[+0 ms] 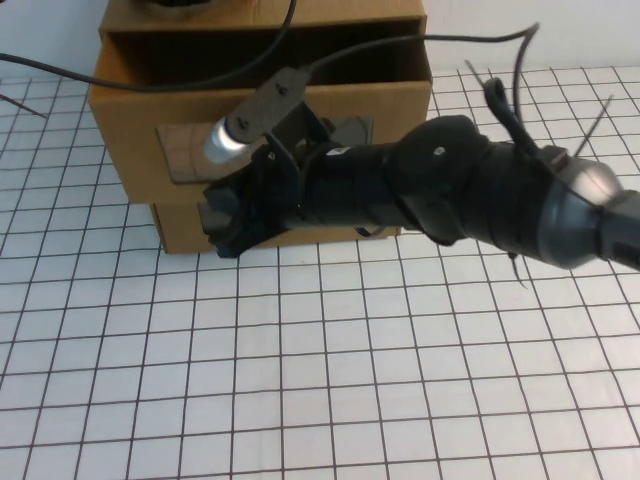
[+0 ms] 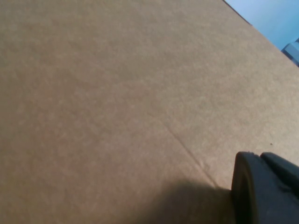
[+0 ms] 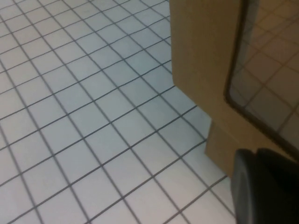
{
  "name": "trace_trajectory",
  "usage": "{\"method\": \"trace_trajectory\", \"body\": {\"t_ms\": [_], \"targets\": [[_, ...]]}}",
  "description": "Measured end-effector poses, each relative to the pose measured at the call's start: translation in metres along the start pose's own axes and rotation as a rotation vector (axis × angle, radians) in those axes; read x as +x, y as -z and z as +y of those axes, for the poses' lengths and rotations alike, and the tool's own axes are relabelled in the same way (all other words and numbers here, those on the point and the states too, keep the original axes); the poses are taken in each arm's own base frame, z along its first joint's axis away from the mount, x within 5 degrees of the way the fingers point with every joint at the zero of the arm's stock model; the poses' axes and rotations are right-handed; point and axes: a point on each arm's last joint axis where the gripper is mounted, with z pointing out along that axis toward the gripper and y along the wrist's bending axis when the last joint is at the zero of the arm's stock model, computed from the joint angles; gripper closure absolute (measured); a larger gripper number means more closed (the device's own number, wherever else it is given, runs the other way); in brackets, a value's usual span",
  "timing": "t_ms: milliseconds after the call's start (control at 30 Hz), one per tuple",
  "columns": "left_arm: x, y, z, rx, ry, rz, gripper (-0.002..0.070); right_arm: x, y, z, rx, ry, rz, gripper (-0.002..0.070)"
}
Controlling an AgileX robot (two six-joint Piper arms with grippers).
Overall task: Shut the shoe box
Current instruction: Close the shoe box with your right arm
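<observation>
The shoe box [image 1: 180, 110] is standing at the far side of the gridded table [image 1: 320, 380], its upper drawer sticking out toward the robot past the lower box [image 1: 180, 228], a dark gap showing behind its front panel. The window [image 1: 185, 150] is sitting in that front. The right hand [image 1: 225, 215] is reaching across from the right and sitting against the box front, low beside the window; whether its fingers are spread or pressed together cannot be told. The left hand [image 2: 261, 186] is resting close against plain cardboard; its fingers likewise cannot be judged. The closing push appears to be under way. The next move is calling for a straight, level push until the front is flush.
</observation>
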Motion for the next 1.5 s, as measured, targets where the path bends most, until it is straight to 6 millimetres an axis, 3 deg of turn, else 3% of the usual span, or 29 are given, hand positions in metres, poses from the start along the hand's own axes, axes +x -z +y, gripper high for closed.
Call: {"method": "trace_trajectory", "body": {"t_ms": [200,467,867,1067,1233,1367,1500], "targets": [[0.0,0.0,0.0,0.001,0.0,0.002,0.0679,-0.002,-0.02,-0.026,0.048,-0.002,-0.021,0.0689],[0.0,0.0,0.0,0.002,0.0,0.003,0.0679,-0.01,-0.026,-0.055,0.097,-0.014,-0.059,0.069],[0.0,0.0,0.0,0.003,-0.005,0.004,0.0679,-0.022,-0.024,-0.061,0.151,-0.007,-0.111,0.0689],[-0.004,0.007,-0.005,-0.004,-0.034,-0.003,0.0679,-0.027,-0.016,-0.054,0.056,0.026,-0.094,0.0689],[-0.022,0.043,-0.035,-0.016,-0.121,-0.038,0.0679,-0.05,0.01,-0.043,0.024,0.065,-0.139,0.0689],[-0.045,0.097,-0.076,-0.073,-0.225,-0.138,0.0679,-0.059,0.04,-0.032,0.025,0.074,-0.16,0.0689],[-0.057,0.154,-0.115,-0.154,-0.293,-0.216,0.0679,-0.052,0.08,-0.018,0.055,0.066,-0.157,0.0689]]}}
